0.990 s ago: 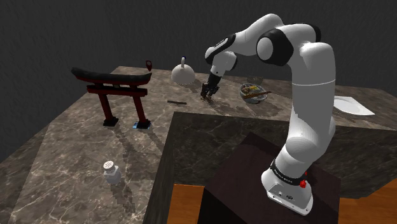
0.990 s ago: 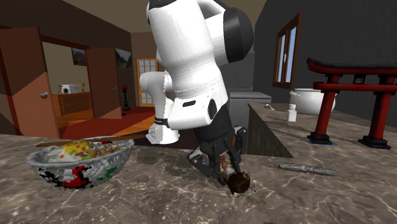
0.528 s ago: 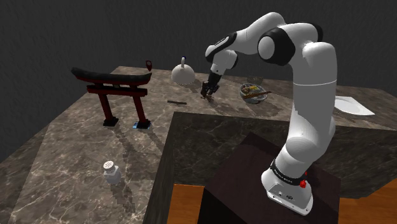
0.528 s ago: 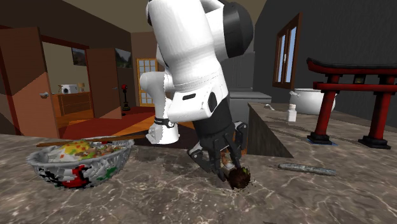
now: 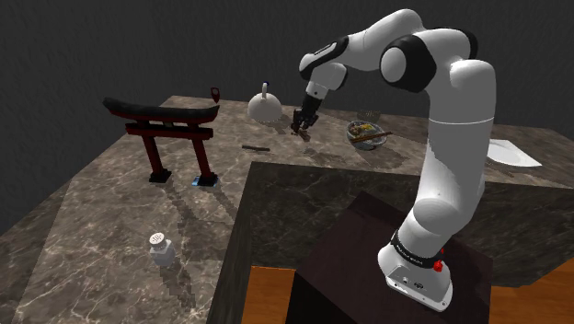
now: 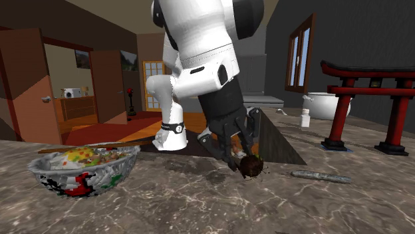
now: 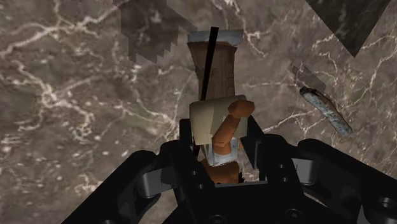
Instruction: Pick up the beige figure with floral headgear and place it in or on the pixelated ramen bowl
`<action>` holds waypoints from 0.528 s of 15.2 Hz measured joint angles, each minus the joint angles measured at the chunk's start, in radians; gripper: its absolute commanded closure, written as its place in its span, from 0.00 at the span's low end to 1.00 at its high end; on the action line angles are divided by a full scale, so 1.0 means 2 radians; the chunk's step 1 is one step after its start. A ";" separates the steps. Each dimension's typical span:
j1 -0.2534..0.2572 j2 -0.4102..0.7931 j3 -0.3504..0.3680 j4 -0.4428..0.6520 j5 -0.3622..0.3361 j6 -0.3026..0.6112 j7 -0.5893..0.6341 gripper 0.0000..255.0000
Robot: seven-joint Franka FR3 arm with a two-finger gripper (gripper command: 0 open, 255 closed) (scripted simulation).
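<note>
Since the earlier frames the black two-finger gripper [image 6: 239, 154] has risen. The figure's lower end, which was down at the marble, now hangs clear of it, with a shadow on the stone beneath.

Tool state: the fingers are pinched on the beige-bodied figure with brown limbs [image 7: 214, 118], one on either side of its torso. No gap shows between pad and body in the wrist view. The grasp is judged secure, though the figure is held near one end.

Position of the held item: in the air above the dark veined marble countertop [image 6: 166, 207], over its middle ground and away from any edge. Its long axis runs crosswise to the fingers, sticking out on both sides of the grip. In the second exterior view it slants downward, and the dark rounded end [image 6: 251, 166] is its lowest point.

Governing relation: the blocky, multicoloured ramen bowl with chopsticks laid across it [image 6: 85, 177] stands on the same countertop, well apart from the gripper. It lies to the second exterior view's left and the shoulder view's right [image 5: 366, 136], nearer the countertop's far edge. The bowl's rim sits at about the level of the hanging end, so in my judgement more height is needed before the sideways carry.

Noted nearby: a grey stick-like piece [image 6: 320, 176] lies flat on the marble on the side away from the bowl, off the likely path.
</note>
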State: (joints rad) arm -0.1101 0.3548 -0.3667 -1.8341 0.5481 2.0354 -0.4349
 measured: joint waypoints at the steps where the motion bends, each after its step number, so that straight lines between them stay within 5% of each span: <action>1: 0.000 -0.004 -0.001 0.001 -0.003 -0.005 0.002 1.00; 8: 0.002 -0.025 -0.006 0.020 -0.018 -0.038 0.023 1.00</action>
State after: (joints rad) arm -0.1051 0.3054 -0.3786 -1.7941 0.5116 1.9591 -0.3895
